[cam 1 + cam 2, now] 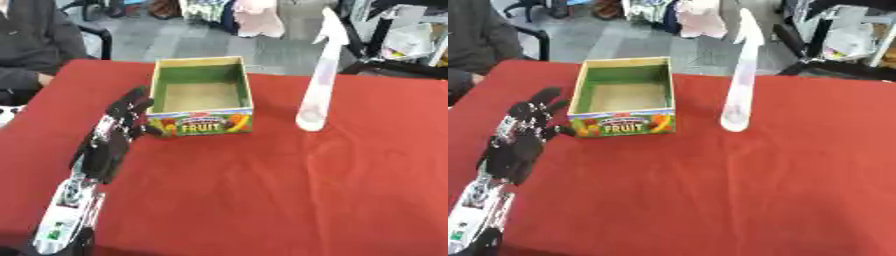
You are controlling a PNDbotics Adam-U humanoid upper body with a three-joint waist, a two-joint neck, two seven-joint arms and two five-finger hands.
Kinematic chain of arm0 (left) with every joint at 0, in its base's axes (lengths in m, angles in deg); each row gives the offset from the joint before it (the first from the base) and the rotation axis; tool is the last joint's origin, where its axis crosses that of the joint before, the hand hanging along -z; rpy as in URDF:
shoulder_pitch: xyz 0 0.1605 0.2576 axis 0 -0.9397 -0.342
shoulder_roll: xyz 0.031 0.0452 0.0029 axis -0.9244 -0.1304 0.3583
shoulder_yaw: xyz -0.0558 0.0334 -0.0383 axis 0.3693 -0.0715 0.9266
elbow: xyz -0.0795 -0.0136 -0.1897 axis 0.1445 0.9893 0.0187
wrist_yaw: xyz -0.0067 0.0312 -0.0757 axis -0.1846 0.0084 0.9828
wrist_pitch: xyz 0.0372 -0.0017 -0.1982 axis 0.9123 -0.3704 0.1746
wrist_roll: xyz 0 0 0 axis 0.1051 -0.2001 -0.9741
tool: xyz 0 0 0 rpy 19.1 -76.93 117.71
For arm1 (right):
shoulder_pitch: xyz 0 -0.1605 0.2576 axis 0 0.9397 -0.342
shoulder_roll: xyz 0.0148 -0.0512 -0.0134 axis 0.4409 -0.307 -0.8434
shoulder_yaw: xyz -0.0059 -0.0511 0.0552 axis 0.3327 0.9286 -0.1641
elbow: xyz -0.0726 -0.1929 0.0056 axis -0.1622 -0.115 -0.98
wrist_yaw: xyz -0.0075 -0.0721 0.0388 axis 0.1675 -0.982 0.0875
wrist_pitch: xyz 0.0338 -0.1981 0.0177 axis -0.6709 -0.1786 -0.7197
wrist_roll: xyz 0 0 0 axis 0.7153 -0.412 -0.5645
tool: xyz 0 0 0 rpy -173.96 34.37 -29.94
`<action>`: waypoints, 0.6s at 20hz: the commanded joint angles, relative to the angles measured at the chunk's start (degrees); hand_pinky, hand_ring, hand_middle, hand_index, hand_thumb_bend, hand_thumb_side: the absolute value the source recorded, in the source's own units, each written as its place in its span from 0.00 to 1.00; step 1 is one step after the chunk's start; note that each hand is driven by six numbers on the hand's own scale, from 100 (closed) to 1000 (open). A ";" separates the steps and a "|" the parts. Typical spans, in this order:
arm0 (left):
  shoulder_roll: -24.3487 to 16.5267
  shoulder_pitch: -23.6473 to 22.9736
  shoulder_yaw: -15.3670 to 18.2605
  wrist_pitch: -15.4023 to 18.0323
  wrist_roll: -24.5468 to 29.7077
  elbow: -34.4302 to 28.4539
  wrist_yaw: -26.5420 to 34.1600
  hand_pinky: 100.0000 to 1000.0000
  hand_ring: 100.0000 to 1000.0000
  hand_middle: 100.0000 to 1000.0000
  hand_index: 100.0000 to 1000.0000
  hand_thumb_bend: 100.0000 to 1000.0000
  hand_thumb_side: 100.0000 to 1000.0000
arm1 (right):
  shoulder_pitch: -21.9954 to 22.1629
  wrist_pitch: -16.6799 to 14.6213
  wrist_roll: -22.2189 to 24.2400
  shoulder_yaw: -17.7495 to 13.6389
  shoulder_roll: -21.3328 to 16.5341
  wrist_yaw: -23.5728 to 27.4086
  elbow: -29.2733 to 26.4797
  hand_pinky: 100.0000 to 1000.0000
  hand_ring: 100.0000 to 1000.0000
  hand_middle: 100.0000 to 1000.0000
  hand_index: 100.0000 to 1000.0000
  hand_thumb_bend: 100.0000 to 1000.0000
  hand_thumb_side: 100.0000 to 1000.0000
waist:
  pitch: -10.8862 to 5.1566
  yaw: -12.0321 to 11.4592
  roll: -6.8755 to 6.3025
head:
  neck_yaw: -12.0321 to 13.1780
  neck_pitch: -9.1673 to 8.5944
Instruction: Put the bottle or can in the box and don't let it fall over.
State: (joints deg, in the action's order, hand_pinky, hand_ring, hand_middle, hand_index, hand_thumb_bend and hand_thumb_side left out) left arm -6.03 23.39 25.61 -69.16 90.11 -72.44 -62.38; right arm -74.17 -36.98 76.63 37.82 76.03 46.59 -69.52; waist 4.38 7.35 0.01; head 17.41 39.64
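Left eye view showed a red table (262, 190) with an empty fruit box (201, 95) standing open-topped, probably ready to receive the bottle. The tall clear spray bottle (317, 85) stood upright right of the box, well apart from the left hand (118, 132), whose fingers were straight and apart just beside the box's left wall.
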 commanded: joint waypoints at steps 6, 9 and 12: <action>-1.01 0.50 -0.50 0.13 0.53 -1.06 -0.56 0.61 1.00 1.00 1.00 0.09 0.90 | -12.96 -5.53 1.72 6.05 -12.76 2.04 7.43 0.77 1.00 1.00 0.91 0.00 0.41 | -0.56 -1.27 0.37 | -2.60 -1.19; -1.06 0.73 -0.84 0.39 0.84 -1.15 -0.71 0.61 1.00 1.00 1.00 0.09 0.91 | -18.72 -7.14 2.97 8.14 -14.97 0.78 14.03 0.77 1.00 1.00 0.94 0.00 0.41 | -0.30 -2.01 0.32 | -4.33 -1.84; -0.90 1.00 -1.22 0.32 1.20 -1.01 -0.80 0.61 1.00 1.00 1.00 0.09 0.91 | -23.91 -8.37 4.60 9.40 -15.48 -1.47 21.24 0.77 1.00 1.00 0.95 0.00 0.41 | -0.01 -2.78 0.25 | -6.00 -2.44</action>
State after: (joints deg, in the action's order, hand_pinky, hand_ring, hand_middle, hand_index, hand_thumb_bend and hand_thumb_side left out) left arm -6.03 23.66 24.55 -68.91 90.97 -72.45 -62.92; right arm -96.76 -44.74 80.61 46.88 62.70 46.02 -50.37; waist 4.86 4.46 0.24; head 12.16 38.09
